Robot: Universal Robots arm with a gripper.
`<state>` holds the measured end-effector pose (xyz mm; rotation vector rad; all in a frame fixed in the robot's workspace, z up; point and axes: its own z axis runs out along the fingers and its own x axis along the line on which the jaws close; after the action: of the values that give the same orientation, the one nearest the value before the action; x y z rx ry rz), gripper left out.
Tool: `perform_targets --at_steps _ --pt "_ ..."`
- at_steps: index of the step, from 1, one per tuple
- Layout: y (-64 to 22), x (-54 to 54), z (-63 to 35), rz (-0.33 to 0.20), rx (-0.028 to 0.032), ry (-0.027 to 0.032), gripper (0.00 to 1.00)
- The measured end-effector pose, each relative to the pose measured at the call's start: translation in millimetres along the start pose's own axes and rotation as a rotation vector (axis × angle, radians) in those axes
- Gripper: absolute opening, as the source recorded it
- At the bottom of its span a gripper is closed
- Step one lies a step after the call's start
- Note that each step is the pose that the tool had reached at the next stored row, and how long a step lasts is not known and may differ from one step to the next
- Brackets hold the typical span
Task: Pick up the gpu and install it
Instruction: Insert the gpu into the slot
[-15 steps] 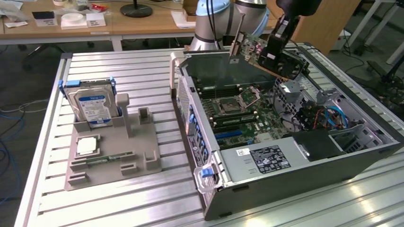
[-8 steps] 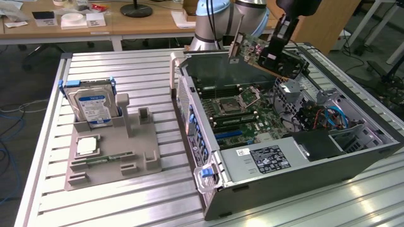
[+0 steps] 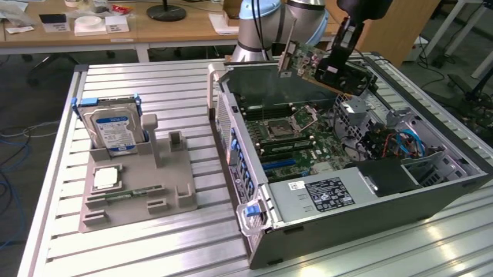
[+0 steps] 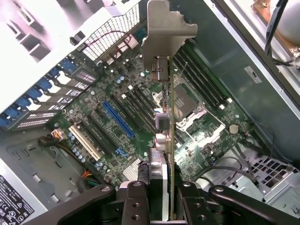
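The gpu (image 3: 302,59) (image 4: 165,124) is up in the air over the open computer case (image 3: 431,199), and it touches nothing inside the case. The gripper (image 3: 333,68) (image 4: 167,202) holds it. The two black fingers (image 4: 136,199) are closed tight on the card, one on each flat side, so a thick part of the card is between them. In the exterior view the card hangs tilted near the back of the case, with its shiny metal end plate toward the exterior view's left. In the wrist view the card is seen from its thin edge, with the metal end plate at the far end. Under it lies the green motherboard (image 3: 297,151) (image 4: 206,140) with the square chip socket (image 3: 283,126) (image 4: 183,101). A long blue slot (image 4: 118,119) on the board is off to one side of the card. At the front of the case sits a grey box with a black label (image 3: 333,193). On the exterior view's left of the case, a grey holder (image 3: 173,190) sits on the metal table (image 3: 146,254). A hard drive (image 3: 115,124) with a blue label stands upright in the holder. A thin green memory stick (image 3: 135,193) lies flat in it.
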<state>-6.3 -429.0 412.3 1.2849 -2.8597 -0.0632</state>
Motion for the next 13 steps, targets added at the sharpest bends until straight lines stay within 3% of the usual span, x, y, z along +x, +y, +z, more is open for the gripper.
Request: perform_targets --at_steps 6,13 --pt "0.0 0.0 0.2 -0.037 -0.0004 0.0014 0.28" --pt "0.0 0.0 0.8 -0.136 -0.0015 0.0053 0.28"
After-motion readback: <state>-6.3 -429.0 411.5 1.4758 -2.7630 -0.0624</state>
